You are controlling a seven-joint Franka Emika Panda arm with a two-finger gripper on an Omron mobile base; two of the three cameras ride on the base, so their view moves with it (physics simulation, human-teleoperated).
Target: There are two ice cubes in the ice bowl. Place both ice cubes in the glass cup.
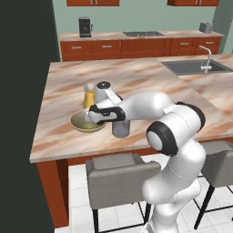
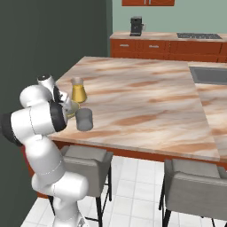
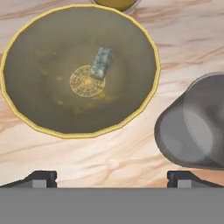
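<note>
Our gripper (image 3: 112, 177) hangs released, fingertips spread wide, above the marble counter (image 3: 109, 148). The ice cubes (image 3: 102, 63) lie touching near the ice bowl's (image 3: 26, 118) centre, at twelve o'clock from us. The glass cup (image 3: 192, 127) stands at two o'clock.

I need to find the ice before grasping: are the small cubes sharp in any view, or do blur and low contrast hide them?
Hand view: the pale bluish-grey translucent ice cubes read fairly sharply inside the wide golden olive-yellow bowl, seemingly touching; the grey translucent glass tumbler looks soft-edged. Left base view: the arm covers part of the bowl, ice too small to tell. Right base view: coarse, bowl mostly hidden.
</note>
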